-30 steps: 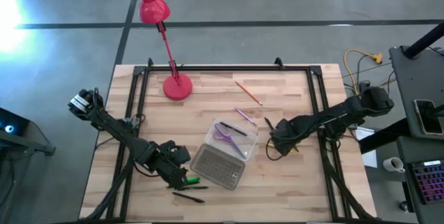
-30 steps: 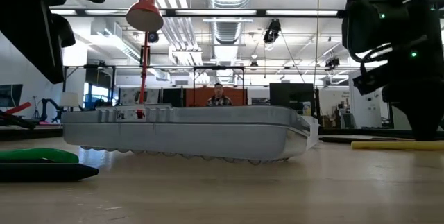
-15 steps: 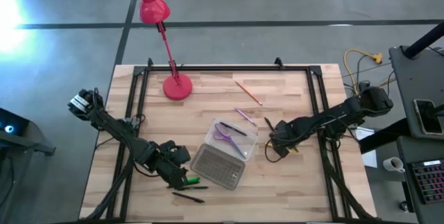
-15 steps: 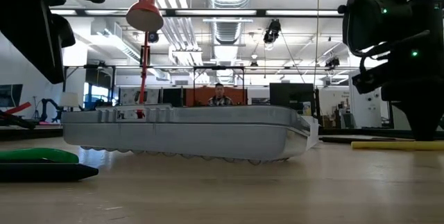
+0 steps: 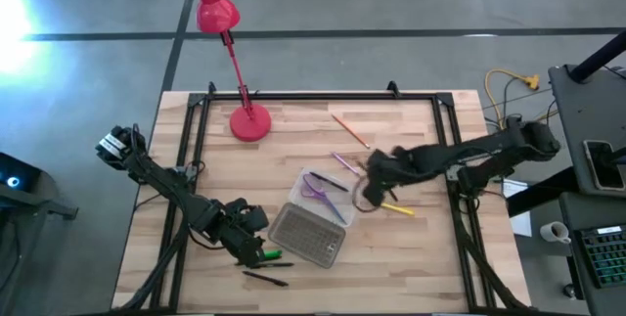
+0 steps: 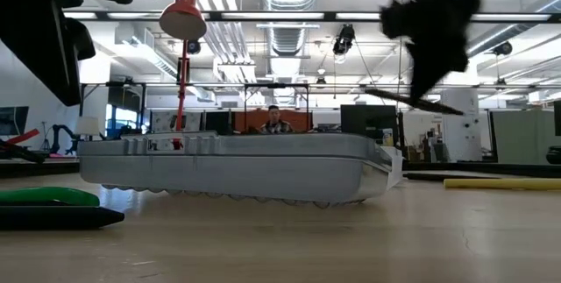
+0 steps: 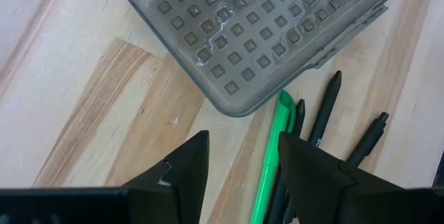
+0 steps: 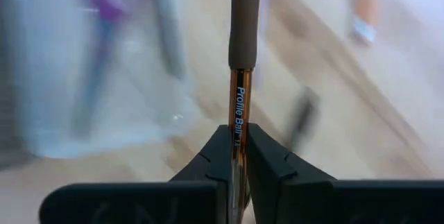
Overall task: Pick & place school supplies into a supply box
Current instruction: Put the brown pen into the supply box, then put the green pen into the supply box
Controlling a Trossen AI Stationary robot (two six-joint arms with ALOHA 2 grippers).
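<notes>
Wooden table (image 5: 411,257), open-plan room, seated person (image 6: 278,123) behind.

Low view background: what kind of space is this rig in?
Likely an open lab or workshop with office desks. Exposed ceiling ducts and strip lights run overhead, a person sits at a distant desk, and the wooden table stands on bare concrete floor.

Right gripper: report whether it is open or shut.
Shut: the right gripper pinches a brown pen between its fingers, lifted near the supply box.
</notes>
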